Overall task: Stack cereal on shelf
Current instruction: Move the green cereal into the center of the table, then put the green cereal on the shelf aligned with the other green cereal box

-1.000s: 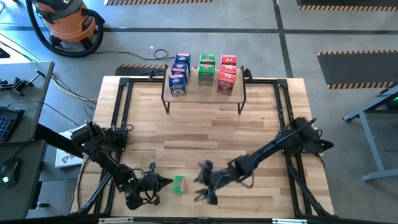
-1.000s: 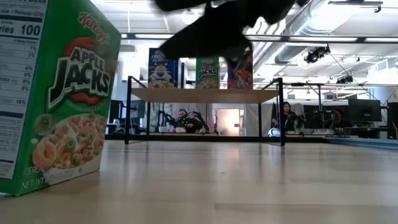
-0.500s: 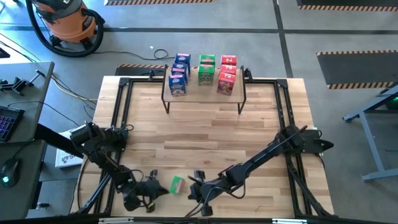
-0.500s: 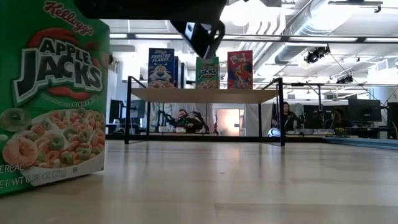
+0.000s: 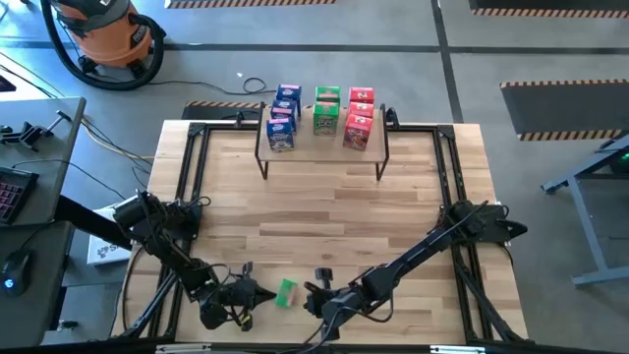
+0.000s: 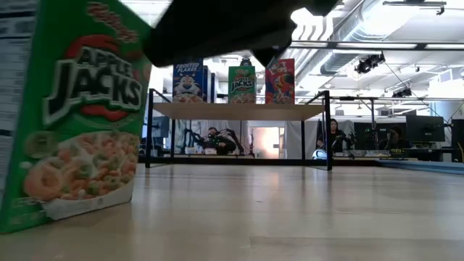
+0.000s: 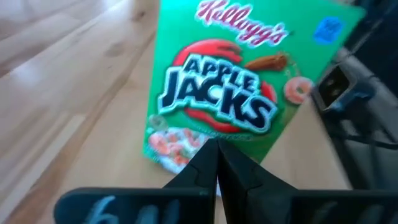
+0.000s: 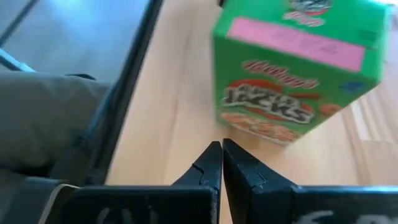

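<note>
A green Apple Jacks cereal box [image 5: 286,291] stands on the table near its near edge and fills the left of the low view [image 6: 72,116]. My left gripper [image 5: 268,291] is shut, with its tips at the box's printed front [image 7: 214,93]. My right gripper [image 5: 308,295] is shut on the box's other side, a little short of it [image 8: 292,74]. The shelf [image 5: 322,147] stands at the far edge. Several blue [image 5: 283,118], green [image 5: 326,110] and red [image 5: 359,118] boxes stand on it. My left gripper points its shut fingertips [image 7: 205,163] level at the lower part of the green box's front [image 7: 186,140], from the table's left. I cannot tell whether they touch it. The box rests with its bottom on the table.
Black frame rails [image 5: 192,197] run along the table's left and right sides. Bare wood [image 5: 324,211] lies between the green box and the shelf. Beyond the far edge stand an orange shop vacuum [image 5: 103,34] and, in the low view, seated people [image 6: 335,134].
My right gripper has shut and has gone toward the table's near edge and left, up to the green box. The box has turned about on the table, first showing more of its front and then swinging back a little.
</note>
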`<move>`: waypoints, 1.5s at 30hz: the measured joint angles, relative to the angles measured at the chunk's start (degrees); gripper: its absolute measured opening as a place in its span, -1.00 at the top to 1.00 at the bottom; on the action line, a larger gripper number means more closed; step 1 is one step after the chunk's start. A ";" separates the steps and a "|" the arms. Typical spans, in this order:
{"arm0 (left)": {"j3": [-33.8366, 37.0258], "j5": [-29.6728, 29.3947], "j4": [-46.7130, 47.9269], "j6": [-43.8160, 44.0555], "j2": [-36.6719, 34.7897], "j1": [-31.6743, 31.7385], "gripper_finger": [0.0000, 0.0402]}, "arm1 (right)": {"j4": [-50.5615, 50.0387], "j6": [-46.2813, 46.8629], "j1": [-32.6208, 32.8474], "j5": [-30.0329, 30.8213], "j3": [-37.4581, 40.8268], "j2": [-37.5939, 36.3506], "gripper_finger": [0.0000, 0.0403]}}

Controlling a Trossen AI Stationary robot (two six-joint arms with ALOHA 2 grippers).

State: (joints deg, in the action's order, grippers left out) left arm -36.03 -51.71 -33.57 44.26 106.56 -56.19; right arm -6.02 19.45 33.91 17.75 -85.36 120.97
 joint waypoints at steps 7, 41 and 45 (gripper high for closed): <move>-0.55 3.76 -3.71 -3.98 0.00 0.97 1.00 | -0.49 4.84 0.00 3.23 -0.13 -0.81 0.99; -12.04 7.50 -10.42 -12.53 15.10 6.32 1.00 | -24.20 16.23 -3.90 0.81 -17.00 0.00 -0.43; -12.04 7.48 -10.43 -12.47 15.10 6.30 1.00 | -21.90 16.12 -4.08 -0.88 -16.98 1.29 -0.44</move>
State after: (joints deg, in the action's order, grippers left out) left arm -48.07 -44.23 -43.99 31.79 121.67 -49.89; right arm -27.92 35.57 29.83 16.87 -102.35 122.26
